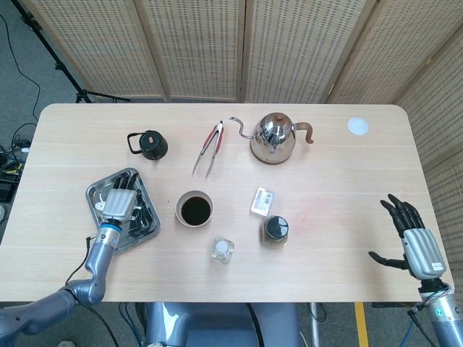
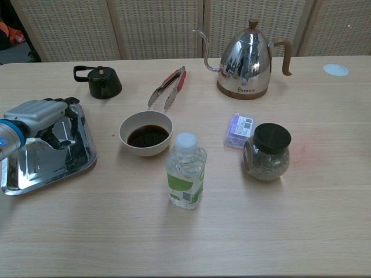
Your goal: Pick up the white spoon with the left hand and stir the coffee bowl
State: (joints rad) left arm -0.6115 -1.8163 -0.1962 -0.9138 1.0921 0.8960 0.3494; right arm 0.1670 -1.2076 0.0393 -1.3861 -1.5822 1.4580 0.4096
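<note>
My left hand (image 1: 119,205) (image 2: 42,114) is low over the metal tray (image 1: 96,192) (image 2: 35,171) at the table's left, its fingers curled down into it. The white spoon (image 1: 115,186) shows only as a small white bit by the hand in the head view. In the chest view the hand hides all but its white tip, which shows by the thumb. The white coffee bowl (image 1: 194,209) (image 2: 146,132), holding dark coffee, stands just right of the tray. My right hand (image 1: 414,239) hovers over the table near its right edge, fingers spread and holding nothing.
Behind the tray stands a small black pot (image 1: 150,144) (image 2: 101,82). Red tongs (image 1: 210,148) (image 2: 168,87) and a steel kettle (image 1: 273,139) (image 2: 246,61) are further back. A clear bottle (image 1: 223,250) (image 2: 186,171), a dark-lidded jar (image 1: 275,230) (image 2: 266,152) and a small packet (image 1: 262,200) (image 2: 239,128) stand near the bowl.
</note>
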